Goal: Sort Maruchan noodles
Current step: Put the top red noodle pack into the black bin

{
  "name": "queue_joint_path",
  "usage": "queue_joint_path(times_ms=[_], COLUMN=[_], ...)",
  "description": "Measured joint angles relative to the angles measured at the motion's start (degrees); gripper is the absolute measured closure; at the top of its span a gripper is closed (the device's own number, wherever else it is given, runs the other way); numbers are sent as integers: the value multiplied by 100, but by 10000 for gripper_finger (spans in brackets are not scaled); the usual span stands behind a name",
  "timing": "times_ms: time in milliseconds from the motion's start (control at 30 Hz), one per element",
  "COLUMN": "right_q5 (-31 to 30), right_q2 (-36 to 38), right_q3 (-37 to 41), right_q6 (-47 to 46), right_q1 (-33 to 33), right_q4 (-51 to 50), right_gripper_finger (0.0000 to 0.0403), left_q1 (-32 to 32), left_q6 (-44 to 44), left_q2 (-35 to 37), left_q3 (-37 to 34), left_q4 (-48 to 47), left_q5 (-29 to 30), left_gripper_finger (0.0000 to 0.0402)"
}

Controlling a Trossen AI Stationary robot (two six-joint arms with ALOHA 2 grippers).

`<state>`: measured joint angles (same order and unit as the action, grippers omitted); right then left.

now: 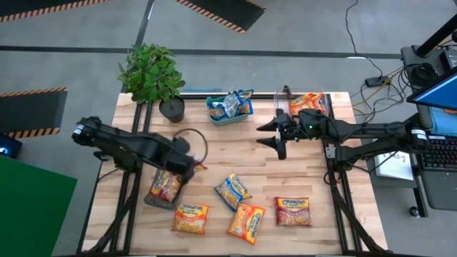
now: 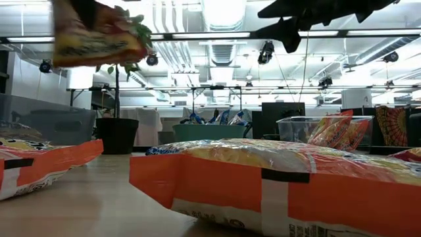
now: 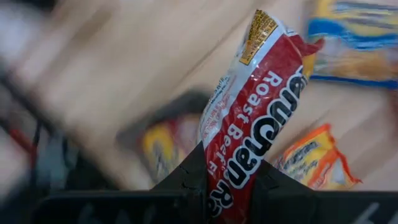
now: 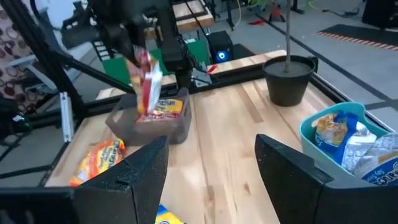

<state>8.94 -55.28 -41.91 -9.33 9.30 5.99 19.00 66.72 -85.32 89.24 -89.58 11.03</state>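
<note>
Up front on the wooden table, four packets lie flat: orange ones &, a red one, a blue-edged one just behind. L gripper holds its fingers closed on a red Roast Beef packet, hanging above the clear bin w/ another packet inside. R gripper hovers mid-table, fingers apart, holding nothing. Farther back, teal tray has blue packets, far clear bin has orange ones, a potted plant is beside the tray
</note>
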Motion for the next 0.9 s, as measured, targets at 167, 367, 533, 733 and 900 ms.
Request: queue_joint_path(times_ms=[167,367,533,733,900], right_q5=[-13,-14,-14,-12,-10], right_q2=[-44,-38,-38,-38,-38], right_q3=[2,2,2,2,2], right_q6=[143,193,197,189,189], right_q1=[12,24,24,24,24], right_q4=[-74,-124,-111,-107,-107], right_gripper_finger=[174,174,174,174,174], left_q1=[186,425,487,577,571], left_q6=[971,1829,2204,2343,2791], left_q2=[-48,-135,-142,-14,24], left_q3=[11,-262,-487,-998,-1448], left_q4=[139,-42,-39,-45,-40], left_q5=[-489,-569,-546,-772,-763], left_gripper_finger=[373,373,373,373,373])
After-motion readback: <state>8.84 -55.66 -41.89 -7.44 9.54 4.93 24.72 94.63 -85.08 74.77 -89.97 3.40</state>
